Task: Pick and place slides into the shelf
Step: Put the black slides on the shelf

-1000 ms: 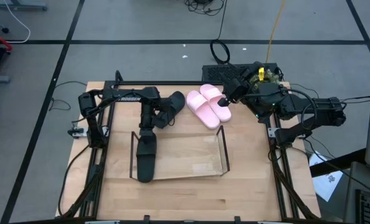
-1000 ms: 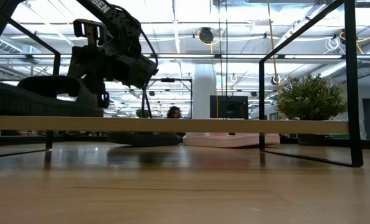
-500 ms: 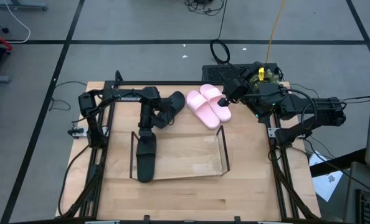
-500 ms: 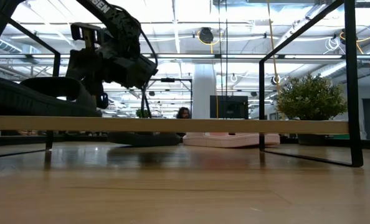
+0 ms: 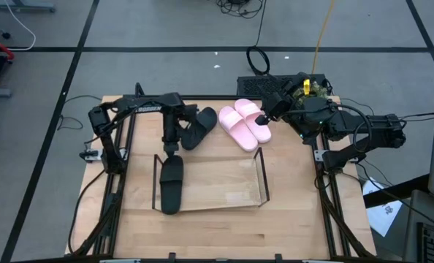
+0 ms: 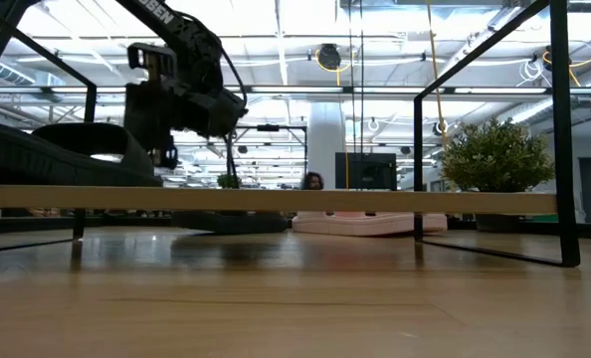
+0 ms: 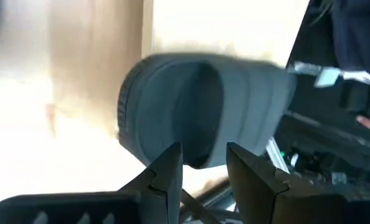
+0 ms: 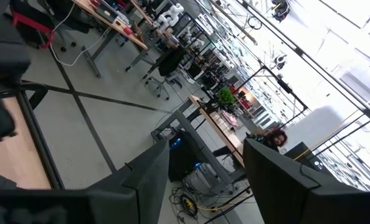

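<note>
Left hand above a black slide in the shelf, three slides left on the worktop.

One black slide (image 5: 171, 183) lies at the shelf's (image 5: 259, 175) 9 o'clock end. The left hand (image 5: 172, 143), fingers apart and empty, hovers at its 12 o'clock tip. The second black slide (image 5: 199, 126) and pink pair (image 5: 242, 124) wait beyond. Best approach: lift clear, grip the strap squarely. The right hand (image 5: 267, 117) rests by the pink pair, released.

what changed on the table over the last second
The left arm pulled back toward the table's far edge, taking the left gripper off the black slide now lying in the shelf. The second black slide, pink slides and right gripper stayed put.
</note>
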Motion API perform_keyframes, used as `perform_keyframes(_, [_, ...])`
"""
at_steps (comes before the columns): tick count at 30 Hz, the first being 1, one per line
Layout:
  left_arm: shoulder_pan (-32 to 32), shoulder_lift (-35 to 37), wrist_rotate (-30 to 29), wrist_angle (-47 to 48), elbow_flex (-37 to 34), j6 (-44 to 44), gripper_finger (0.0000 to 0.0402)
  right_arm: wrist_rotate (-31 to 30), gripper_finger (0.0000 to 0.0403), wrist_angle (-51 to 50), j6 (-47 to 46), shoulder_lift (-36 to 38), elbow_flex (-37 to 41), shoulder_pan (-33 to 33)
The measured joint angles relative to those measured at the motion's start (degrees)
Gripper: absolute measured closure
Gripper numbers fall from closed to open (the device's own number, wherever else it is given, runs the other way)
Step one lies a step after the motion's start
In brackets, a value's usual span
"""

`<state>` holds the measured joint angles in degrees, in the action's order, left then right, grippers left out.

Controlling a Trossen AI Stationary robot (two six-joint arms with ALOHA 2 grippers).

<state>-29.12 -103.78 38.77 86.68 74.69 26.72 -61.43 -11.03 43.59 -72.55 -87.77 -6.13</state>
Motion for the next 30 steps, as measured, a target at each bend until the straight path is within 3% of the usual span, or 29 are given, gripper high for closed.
perform_keyframes(6, [-2.53, 1.49, -3.61, -0.65, 8.35, -1.97, 0.0284, 0.0, 0.0206, 0.0, -0.06, 0.01, 0.01, 0.01])
perform_keyframes(10, [-1.24, 1.54, -16.41, -5.39, 15.79, -1.75, 0.0284, 0.11, 0.0206, 0.0, -0.72, 0.0, 0.0, 0.02])
perform_keyframes(14, [0.47, 1.66, -26.67, -17.54, 19.34, 0.15, 0.0284, 0.11, 0.0206, 0.0, -0.76, -0.01, 0.0, 0.0])
perform_keyframes(18, [0.54, 0.83, -27.22, -24.27, 19.7, -0.44, 0.0284, 0.04, 0.0206, 0.0, -0.76, -0.01, 0.0, 0.01])
perform_keyframes(30, [2.23, -5.47, -27.72, -21.15, 19.59, -4.41, 0.0284, 0.02, 0.0206, -0.02, -0.61, 0.01, 0.02, 0.02])
